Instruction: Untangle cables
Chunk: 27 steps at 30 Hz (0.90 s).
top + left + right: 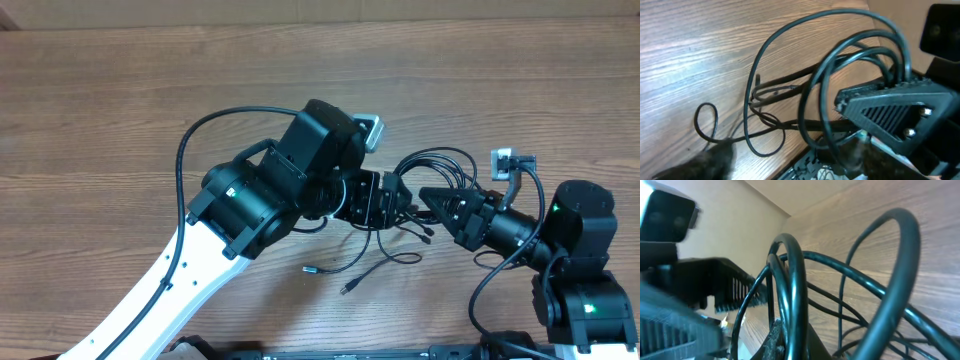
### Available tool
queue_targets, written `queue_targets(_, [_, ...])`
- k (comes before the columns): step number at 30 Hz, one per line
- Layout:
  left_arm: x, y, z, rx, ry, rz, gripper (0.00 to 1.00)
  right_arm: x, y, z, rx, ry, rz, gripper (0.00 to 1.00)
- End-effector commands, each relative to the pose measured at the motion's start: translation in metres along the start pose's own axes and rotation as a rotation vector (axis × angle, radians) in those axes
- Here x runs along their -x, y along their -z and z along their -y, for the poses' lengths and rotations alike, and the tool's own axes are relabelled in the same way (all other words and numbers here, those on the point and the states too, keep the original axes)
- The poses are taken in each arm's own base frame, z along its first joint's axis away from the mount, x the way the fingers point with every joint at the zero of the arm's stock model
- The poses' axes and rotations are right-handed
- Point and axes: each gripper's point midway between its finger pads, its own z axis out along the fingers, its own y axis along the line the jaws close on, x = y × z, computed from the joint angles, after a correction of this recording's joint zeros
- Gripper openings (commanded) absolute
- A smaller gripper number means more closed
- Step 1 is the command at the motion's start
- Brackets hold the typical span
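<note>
- Thin black flexible cables [440, 170], tangled, are held up above the brown wooden desk [100, 100].
- Left pincer [395, 205] is in among them; open or shut unclear.
- Right pincer [430, 200] is clenched on them.

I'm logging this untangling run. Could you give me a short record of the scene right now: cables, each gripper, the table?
cables: black knotted bundle between both grippers, with loops rising from it
left gripper: at the bundle; open or shut unclear
right gripper: shut on a cable loop
plug ends: hanging loose from the bundle
table: wood grain
</note>
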Motion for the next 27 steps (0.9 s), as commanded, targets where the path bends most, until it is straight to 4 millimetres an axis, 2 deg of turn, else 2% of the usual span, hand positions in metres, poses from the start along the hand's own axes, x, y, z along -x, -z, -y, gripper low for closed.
queue_targets(1, [0.008,0.012,0.008,-0.02,0.074,0.041,0.7,0.002,0.002,-0.017,0.081,0.04,-0.004,0.04])
queue_targets(5, [0.008,0.01,0.007,-0.016,0.08,0.036,0.61,0.004,0.002,-0.022,0.102,0.044,-0.001,0.04])
queue_targets(15, [0.011,0.001,0.006,-0.017,0.128,0.03,0.57,0.0,0.003,-0.03,0.151,0.054,-0.027,0.04])
queue_targets(17, [0.011,0.0,0.006,-0.016,0.148,0.027,0.51,0.0,0.003,-0.03,0.15,0.054,-0.026,0.04])
queue_targets(20, [0.009,0.0,0.005,-0.014,0.153,0.019,0.28,0.0,0.003,-0.03,0.15,0.055,-0.026,0.04])
queue_targets(21, [0.009,0.0,0.005,-0.013,0.153,0.018,0.16,0.0,0.003,-0.03,0.15,0.055,-0.026,0.04])
queue_targets(22, [0.008,0.0,0.005,-0.012,0.154,0.017,0.09,0.0,0.003,-0.03,0.15,0.055,-0.026,0.04])
queue_targets(23, [0.008,0.0,0.004,-0.011,0.154,0.016,0.04,0.0,0.003,-0.03,0.15,0.055,-0.026,0.04])
queue_targets(27, [0.007,0.0,0.003,-0.006,0.145,0.012,0.04,-0.001,0.003,-0.03,0.15,0.053,-0.027,0.04])
